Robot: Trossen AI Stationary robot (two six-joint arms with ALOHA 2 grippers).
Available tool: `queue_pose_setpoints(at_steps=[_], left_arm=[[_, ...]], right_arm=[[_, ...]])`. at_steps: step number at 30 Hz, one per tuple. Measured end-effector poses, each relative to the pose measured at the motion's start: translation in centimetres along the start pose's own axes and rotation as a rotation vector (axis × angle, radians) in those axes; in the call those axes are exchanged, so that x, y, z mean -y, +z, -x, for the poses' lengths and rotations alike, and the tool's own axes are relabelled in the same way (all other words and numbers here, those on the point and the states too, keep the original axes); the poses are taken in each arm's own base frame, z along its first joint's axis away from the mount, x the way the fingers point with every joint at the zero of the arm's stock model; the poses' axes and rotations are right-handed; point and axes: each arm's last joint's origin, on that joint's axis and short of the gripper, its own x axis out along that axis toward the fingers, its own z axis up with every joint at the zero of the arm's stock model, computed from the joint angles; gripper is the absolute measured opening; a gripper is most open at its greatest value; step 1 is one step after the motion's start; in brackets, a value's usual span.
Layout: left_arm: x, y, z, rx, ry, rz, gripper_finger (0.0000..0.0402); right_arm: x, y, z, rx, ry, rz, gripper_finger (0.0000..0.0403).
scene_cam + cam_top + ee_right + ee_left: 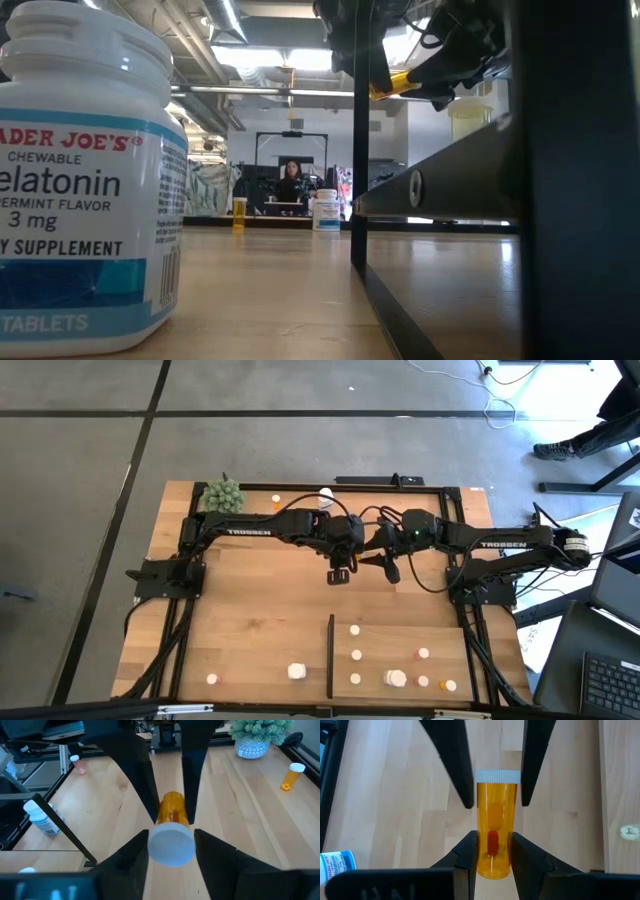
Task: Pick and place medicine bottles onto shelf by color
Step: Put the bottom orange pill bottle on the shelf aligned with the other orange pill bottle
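Note:
An orange medicine bottle [493, 820] with a white cap [170, 845] hangs in the air above the middle of the table, between both arms. My left gripper [493, 839] is shut on its orange body. My right gripper [171, 834] is open; its fingers [466, 795] stand on either side of the cap end with a narrow gap on each side. The low view shows the bottle [385, 88] high between the dark fingers. The shelf [369, 652], a pale panel with a black strip [331, 655], lies at the near right and bears several white and orange bottles. My left gripper pinches the bottle's orange body [492, 862] between its two fingers, on the half away from the cap. The fingers [150, 795] slant down from above and lie across the bottle. The bottle is lifted clear of the table, lying nearly level, its cap toward my right arm.
A chunky white bottle [296, 671] and a small one [212, 679] stand left of the strip; the chunky one [90, 180] fills the low view's left. At the far edge are a green plant ball [222, 495], an orange bottle [277, 500] and a white one [325, 495].

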Motion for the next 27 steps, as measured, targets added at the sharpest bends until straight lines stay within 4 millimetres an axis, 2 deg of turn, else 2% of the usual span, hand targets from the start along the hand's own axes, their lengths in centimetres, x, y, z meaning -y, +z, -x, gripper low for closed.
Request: queue_pose_setpoints(at_steps=[4, 7, 14, 19, 27], left_arm=[[-0.01, 0.00, 0.00, 0.000, 0.001, 0.001, 0.0082], [-0.02, 0.00, 0.02, 0.000, 0.001, 0.000, 0.0082], [-0.01, 0.00, 0.02, 0.000, 0.000, 0.001, 0.0082], [-0.01, 0.01, 0.03, 0.000, 0.020, -0.001, 0.0085], [-0.06, 0.01, 0.03, 0.000, 0.043, -0.002, 0.0118]], right_arm=[[0.00, 0.04, 0.00, 0.004, 0.000, 0.000, 0.0122], [0.00, 0.05, 0.00, 0.005, 0.000, 0.002, 0.0111], [0.00, 0.06, 0.00, 0.006, -0.001, -0.001, 0.0122], [0.00, 0.07, 0.00, 0.007, -0.001, 0.000, 0.0113], [0.01, 0.09, 0.00, 0.009, -0.002, -0.001, 0.0118]])
